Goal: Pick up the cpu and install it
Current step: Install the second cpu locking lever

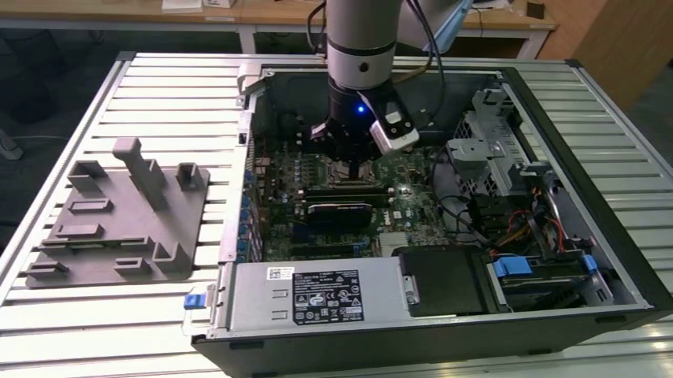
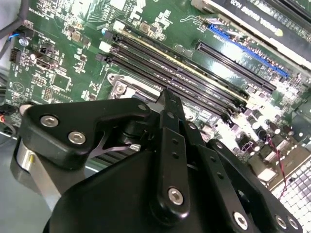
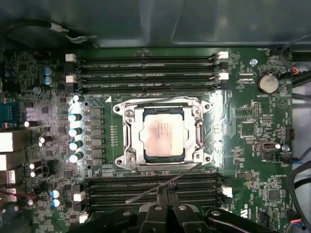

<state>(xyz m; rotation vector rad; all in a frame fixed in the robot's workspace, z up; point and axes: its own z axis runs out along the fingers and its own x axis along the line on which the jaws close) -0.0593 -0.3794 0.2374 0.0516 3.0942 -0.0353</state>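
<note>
One cpu (image 3: 164,132) square inside socket frame (image 3: 127,127), tool (image 3: 165,194) just beside.

Exterior view: even overhead room light, soft shadows inside open computer case (image 1: 589,197), floor behind dim. Small blue light glows on arm (image 1: 361,108). First wrist view: bright glare on chip (image 3: 164,135) and metal frame around it, capacitor tops blown white, case wall above dark, corners dim. Second wrist view: black gripper (image 2: 170,104) close to lens, soft; green board (image 2: 73,53) well lit, sharper.
</note>
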